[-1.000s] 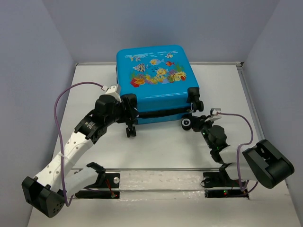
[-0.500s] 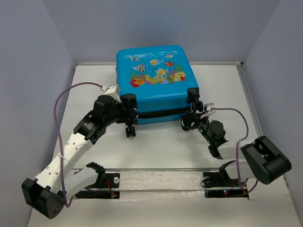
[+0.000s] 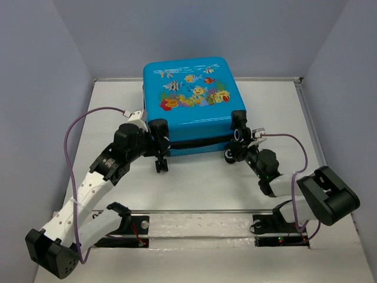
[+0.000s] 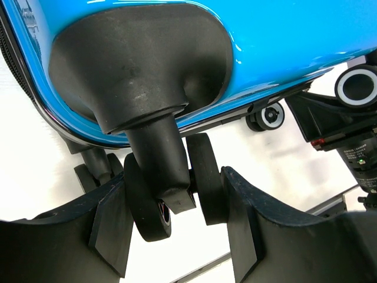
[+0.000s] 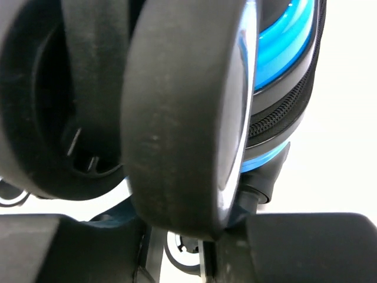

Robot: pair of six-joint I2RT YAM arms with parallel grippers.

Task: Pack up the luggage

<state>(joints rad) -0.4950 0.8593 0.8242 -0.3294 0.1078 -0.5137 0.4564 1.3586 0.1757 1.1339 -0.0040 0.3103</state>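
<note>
The luggage [image 3: 188, 94] lies flat and closed at the back of the table, with its fish print facing up. It also shows in the left wrist view [image 4: 283, 41] and the right wrist view [image 5: 285, 41]. My left gripper [image 3: 158, 137] is at the suitcase's front left corner. In the left wrist view [image 4: 177, 236] its fingers sit on either side of the black twin caster wheel [image 4: 144, 200] and touch it. My right gripper [image 3: 241, 144] is at the front right corner. In the right wrist view [image 5: 191, 247] its fingers close round a black-and-white wheel [image 5: 182, 118].
The white table [image 3: 194, 188] is walled on the left, back and right. A purple cable [image 3: 73, 135] loops from the left arm and another [image 3: 294, 141] from the right arm. A metal rail [image 3: 194, 211] with the arm bases runs along the near edge.
My right gripper has moved slightly forward and left at the suitcase's front right wheel. The left gripper stays on its wheel, and the suitcase has shifted slightly left.
</note>
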